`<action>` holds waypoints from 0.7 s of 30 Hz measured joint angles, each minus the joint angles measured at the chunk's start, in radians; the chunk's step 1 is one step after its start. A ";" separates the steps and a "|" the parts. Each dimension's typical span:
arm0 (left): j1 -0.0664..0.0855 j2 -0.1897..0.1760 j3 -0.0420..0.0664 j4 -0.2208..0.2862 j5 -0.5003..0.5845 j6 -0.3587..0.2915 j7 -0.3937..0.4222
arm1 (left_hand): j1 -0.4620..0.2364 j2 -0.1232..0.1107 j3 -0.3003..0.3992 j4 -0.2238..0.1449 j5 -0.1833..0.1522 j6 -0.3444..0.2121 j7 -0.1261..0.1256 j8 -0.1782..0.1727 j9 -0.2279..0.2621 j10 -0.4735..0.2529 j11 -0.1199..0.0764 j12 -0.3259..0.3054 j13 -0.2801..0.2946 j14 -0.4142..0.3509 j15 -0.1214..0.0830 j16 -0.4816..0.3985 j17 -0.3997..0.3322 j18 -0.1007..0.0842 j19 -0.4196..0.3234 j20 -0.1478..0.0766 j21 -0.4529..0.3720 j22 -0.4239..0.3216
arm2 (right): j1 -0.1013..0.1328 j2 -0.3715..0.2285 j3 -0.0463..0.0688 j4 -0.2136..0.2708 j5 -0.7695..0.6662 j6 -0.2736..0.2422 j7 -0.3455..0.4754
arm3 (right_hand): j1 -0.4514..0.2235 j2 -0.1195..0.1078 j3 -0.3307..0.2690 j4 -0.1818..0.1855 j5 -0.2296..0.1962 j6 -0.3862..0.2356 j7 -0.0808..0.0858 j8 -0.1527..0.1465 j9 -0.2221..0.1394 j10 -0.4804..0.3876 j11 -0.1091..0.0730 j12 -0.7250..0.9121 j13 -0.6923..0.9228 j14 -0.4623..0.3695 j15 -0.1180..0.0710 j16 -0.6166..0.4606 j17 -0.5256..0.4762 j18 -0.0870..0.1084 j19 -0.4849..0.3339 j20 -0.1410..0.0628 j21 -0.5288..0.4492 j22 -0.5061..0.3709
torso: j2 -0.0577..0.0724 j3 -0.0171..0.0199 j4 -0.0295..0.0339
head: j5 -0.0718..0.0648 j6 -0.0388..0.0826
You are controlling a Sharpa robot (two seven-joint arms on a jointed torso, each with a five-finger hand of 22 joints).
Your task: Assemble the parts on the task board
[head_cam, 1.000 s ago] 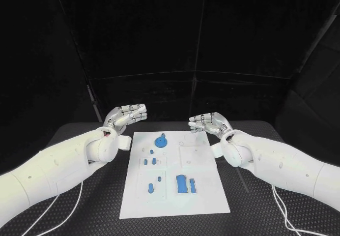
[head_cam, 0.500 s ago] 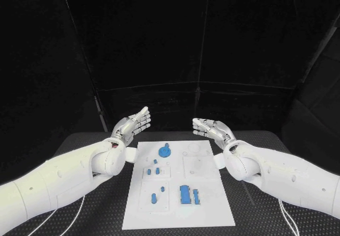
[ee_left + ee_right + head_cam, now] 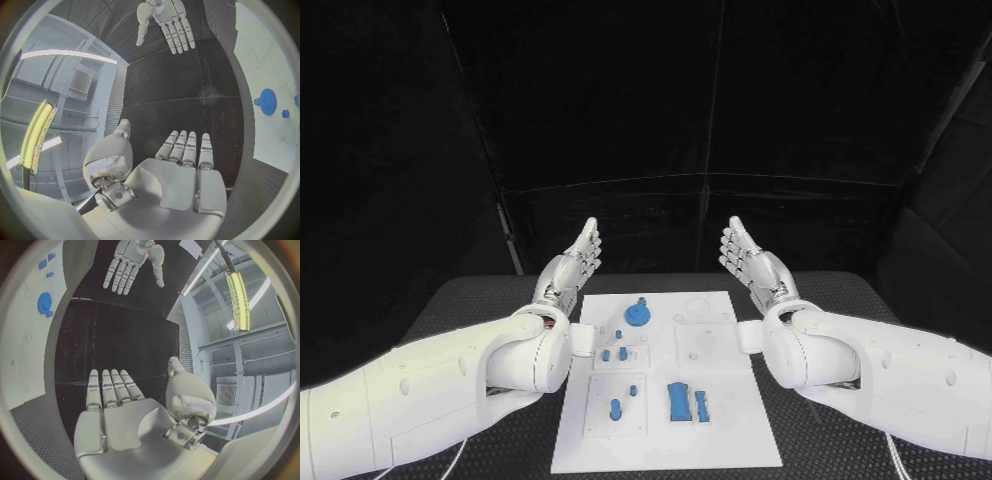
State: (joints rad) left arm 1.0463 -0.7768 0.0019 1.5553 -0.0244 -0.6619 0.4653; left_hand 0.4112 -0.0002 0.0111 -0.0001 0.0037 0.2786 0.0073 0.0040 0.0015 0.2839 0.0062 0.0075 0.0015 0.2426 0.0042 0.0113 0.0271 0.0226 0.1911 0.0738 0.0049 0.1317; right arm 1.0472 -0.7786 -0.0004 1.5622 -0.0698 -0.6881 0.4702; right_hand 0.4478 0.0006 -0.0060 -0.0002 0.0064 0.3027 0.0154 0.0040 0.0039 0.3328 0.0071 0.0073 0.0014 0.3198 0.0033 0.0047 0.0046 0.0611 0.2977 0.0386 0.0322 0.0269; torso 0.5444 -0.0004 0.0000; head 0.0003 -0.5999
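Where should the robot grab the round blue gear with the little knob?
Probably the small knob at the blue gear, taken from above. The gear lies flat on the task board, leaving no rim to get under. Both hands, left hand and right hand, are open.

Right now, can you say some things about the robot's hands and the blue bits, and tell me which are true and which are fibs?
1. The left hand holds nothing. True.
2. The right hand grips a blue part. False: it is empty, fingers straight.
3. The round blue part lies on the board. True.
4. Both hands press on the board. False: they are raised beyond its far end, palms facing each other.
5. Several blue parts lie on the board. True.
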 measured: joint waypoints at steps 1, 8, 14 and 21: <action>0.000 -0.001 -0.001 0.005 0.003 -0.014 0.004 | -0.017 0.000 -0.003 0.003 0.000 -0.012 -0.002 0.000 0.000 -0.012 -0.002 0.000 0.000 -0.010 0.000 -0.004 -0.004 -0.001 -0.009 -0.009 0.000 -0.006 | 0.000 -0.001 0.000 0.002 0.009 -0.010 0.004 | -0.017 0.000 0.000 0.000 0.000 -0.011 -0.003 0.000 -0.001 -0.013 -0.001 0.000 0.000 -0.013 -0.001 0.000 0.000 -0.002 -0.011 -0.006 -0.005 -0.004 | 0.000 0.0000 0.0000 | 0.000 0.000; 0.001 -0.003 -0.003 0.012 0.016 -0.070 0.023 | -0.116 0.000 -0.005 0.000 0.000 -0.079 -0.005 0.000 0.000 -0.081 -0.004 -0.004 0.000 -0.068 -0.003 -0.004 -0.020 -0.001 -0.055 -0.055 0.000 -0.041 | 0.000 -0.001 0.000 0.005 0.047 -0.050 0.023 | -0.123 -0.001 0.000 0.000 0.000 -0.083 -0.012 0.000 -0.002 -0.091 -0.006 -0.004 0.000 -0.089 -0.003 0.000 -0.002 -0.031 -0.083 -0.028 -0.021 -0.020 | 0.000 0.0004 0.0001 | 0.000 0.000; 0.001 -0.003 -0.003 0.013 0.022 -0.089 0.029 | -0.182 0.001 -0.005 0.000 0.000 -0.124 -0.007 0.000 0.000 -0.126 -0.006 -0.004 0.000 -0.107 -0.004 -0.004 -0.024 -0.001 -0.082 -0.070 0.000 -0.097 | 0.000 -0.001 0.000 0.005 0.060 -0.065 0.030 | -0.196 0.000 0.000 0.000 0.000 -0.133 -0.014 0.000 -0.002 -0.146 -0.007 -0.004 0.000 -0.140 -0.003 0.000 -0.003 -0.047 -0.131 -0.036 -0.025 -0.024 | 0.000 0.0004 0.0001 | 0.000 0.000; 0.001 -0.003 -0.003 0.013 0.024 -0.098 0.032 | -0.239 0.000 -0.005 0.000 0.000 -0.159 -0.008 0.000 0.000 -0.164 -0.007 -0.004 0.000 -0.138 -0.006 -0.004 -0.026 -0.017 -0.135 -0.072 0.000 -0.121 | 0.000 -0.001 0.000 0.005 0.067 -0.072 0.033 | -0.258 -0.001 0.000 0.000 0.000 -0.175 -0.015 0.000 -0.003 -0.191 -0.006 -0.004 0.000 -0.184 -0.003 0.000 -0.003 -0.047 -0.170 -0.040 -0.025 -0.025 | 0.000 0.0004 0.0001 | 0.000 0.000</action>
State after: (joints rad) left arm 1.0476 -0.7799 -0.0010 1.5680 -0.0001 -0.7595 0.4975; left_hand 0.1721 0.0002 0.0058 -0.0002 0.0037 0.1199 -0.0007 0.0041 0.0014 0.1202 -0.0007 0.0038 0.0015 0.1050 -0.0014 0.0069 0.0016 0.0060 0.0565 0.0021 0.0049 0.0107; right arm 1.0476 -0.7799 -0.0006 1.5672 -0.0028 -0.7596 0.5029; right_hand 0.1893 -0.0003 -0.0060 -0.0003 0.0064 0.1274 0.0000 0.0039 0.0011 0.1413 0.0008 0.0037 0.0015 0.1356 -0.0001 0.0047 0.0012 0.0143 0.1279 -0.0013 0.0067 0.0015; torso 0.5442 0.0000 0.0001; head -0.0001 -0.5999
